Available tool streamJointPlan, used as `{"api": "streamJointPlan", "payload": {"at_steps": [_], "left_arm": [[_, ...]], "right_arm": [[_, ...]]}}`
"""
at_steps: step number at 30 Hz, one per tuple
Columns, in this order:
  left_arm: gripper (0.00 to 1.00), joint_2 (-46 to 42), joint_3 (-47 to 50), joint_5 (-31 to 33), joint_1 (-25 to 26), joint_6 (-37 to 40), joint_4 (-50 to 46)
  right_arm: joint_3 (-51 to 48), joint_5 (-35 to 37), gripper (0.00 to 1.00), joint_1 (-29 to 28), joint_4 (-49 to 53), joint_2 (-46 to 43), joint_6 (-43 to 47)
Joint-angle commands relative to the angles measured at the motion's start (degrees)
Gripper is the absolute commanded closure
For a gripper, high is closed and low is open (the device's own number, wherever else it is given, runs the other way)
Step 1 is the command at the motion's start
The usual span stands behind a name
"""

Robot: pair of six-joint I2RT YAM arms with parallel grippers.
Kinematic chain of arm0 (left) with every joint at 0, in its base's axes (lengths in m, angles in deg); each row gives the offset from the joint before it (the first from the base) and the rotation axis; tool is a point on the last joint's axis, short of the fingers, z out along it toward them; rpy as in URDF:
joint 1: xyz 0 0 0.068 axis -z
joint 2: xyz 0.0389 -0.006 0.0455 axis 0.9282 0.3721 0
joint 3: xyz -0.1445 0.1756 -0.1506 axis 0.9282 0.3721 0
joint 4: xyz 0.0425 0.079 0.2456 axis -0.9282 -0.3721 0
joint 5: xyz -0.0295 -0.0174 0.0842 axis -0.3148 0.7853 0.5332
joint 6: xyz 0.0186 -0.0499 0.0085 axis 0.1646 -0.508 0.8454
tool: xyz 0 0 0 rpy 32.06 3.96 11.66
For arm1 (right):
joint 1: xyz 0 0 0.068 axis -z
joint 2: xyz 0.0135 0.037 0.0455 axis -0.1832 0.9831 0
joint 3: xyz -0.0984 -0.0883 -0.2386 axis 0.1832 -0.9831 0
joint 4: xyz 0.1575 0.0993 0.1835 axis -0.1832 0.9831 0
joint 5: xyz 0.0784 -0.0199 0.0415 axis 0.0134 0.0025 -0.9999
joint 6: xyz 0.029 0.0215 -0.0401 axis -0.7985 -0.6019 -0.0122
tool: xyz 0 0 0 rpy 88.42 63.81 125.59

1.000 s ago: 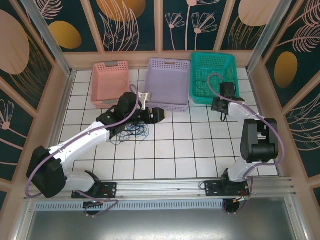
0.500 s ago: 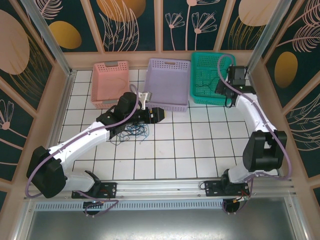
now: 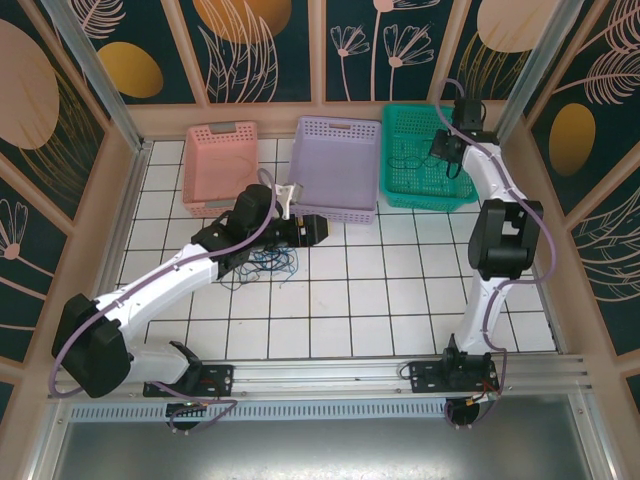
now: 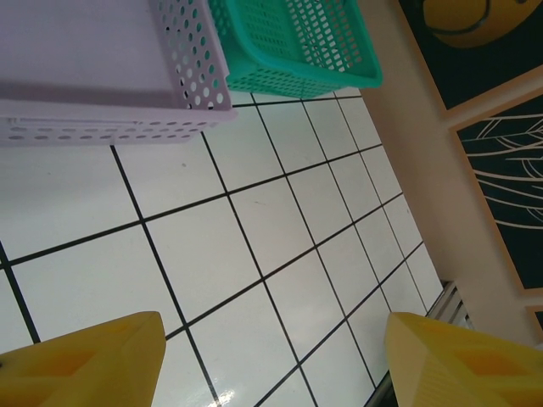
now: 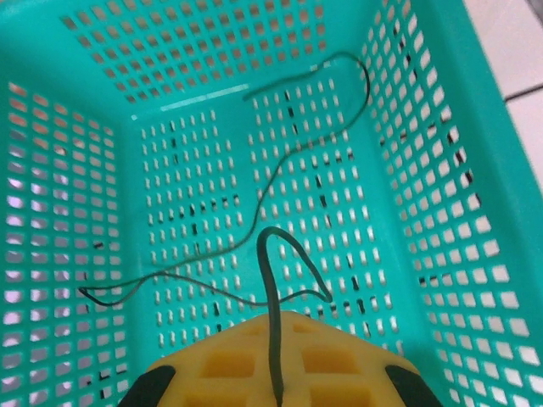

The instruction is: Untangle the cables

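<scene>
Nearest you, both arms rise from their bases at the near edge of the white tiled table (image 3: 380,300). The left arm (image 3: 160,285) reaches diagonally up toward the middle of the table, and the right arm (image 3: 495,250) stretches away along the right side to the far row of baskets.

Just on the near side of the left arm's wrist, the cable bundle (image 3: 270,262) lies on the tiles as a small knot of blue and dark strands, with a few loose ends straggling to its left. Nothing is touching it.

Your left gripper (image 3: 312,228) hovers just beyond the bundle, right beside the near wall of the lavender basket (image 3: 338,165). In the left wrist view, the left gripper (image 4: 271,365) has its two yellow fingers (image 4: 93,360) spread wide, with only bare table (image 4: 254,237) between them. The perforated wall of the lavender basket (image 4: 195,51) and the green basket (image 4: 297,42) lie ahead of it.

Along the far edge stand three baskets: the pink basket (image 3: 220,165) on the left, the lavender one in the middle and the green basket (image 3: 425,198) on the right.

Your right gripper (image 3: 445,150) is over the green basket. In the right wrist view, the right gripper (image 5: 276,326) is clamped shut on a dark cable (image 5: 270,254). The cable rises from between the yellow fingers, arches over and drops to the right. A thin strand (image 5: 280,161) squiggles across the floor of the green basket (image 5: 441,170), from its left wall to its far right corner. You cannot tell whether that strand is part of the held cable.
</scene>
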Motion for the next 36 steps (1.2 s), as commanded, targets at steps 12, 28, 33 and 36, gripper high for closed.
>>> {"api": "streamJointPlan", "payload": {"at_steps": [12, 28, 33, 36], "left_arm": [[0.28, -2.36, -0.05, 2.49, 0.13, -1.19, -1.77], [0.24, -4.0, -2.05, 8.78, 0.06, -0.93, -6.94], [0.24, -4.12, -2.4, 12.16, -0.02, -1.64, -9.26], [0.25, -4.08, -2.4, 15.16, 0.04, -2.8, -11.48]], "right_arm": [[-6.23, -3.09, 0.41, -0.99, 10.38, -3.39, -7.64], [-16.27, 4.33, 0.62, -6.02, 13.06, -6.5, -4.45], [-23.46, 5.98, 0.62, -6.01, 12.81, -12.56, -3.75], [-28.07, 6.96, 0.62, -6.05, 12.71, -15.84, -3.37]]}}
